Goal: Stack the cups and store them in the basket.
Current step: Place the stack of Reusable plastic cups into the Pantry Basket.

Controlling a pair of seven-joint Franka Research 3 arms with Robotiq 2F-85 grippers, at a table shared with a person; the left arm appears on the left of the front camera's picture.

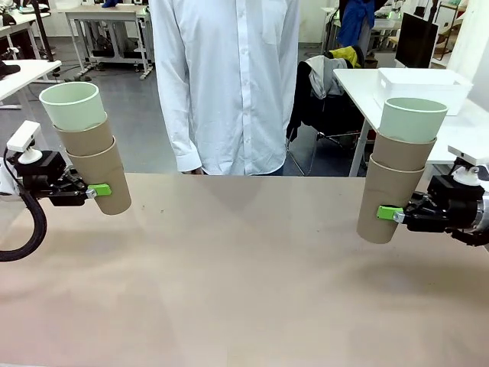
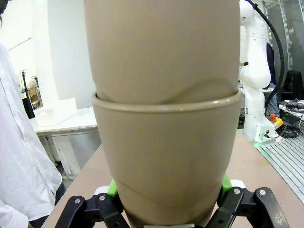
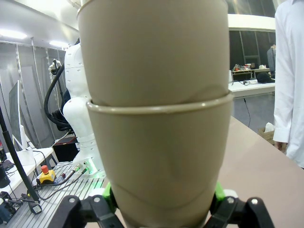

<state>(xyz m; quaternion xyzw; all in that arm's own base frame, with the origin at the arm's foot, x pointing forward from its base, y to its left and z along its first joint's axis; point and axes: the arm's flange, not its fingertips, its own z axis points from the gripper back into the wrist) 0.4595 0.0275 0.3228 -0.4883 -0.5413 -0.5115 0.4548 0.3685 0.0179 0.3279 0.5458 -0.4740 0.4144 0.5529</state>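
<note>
I see left gripper clamped on the bottom brown cup of a three-cup stack, mint cup on top, held clear above the table's left edge. Right gripper pinches a matching stack above the table's right edge. Basket sits beyond the table's far right corner.

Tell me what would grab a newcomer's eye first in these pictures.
Two three-cup stacks stand out, each a mint green cup nested in two tan ones. The left stack tilts in the left gripper at picture left, the right stack in the right gripper at picture right. Between them, a person in a white shirt stands at the table's far edge.
</note>
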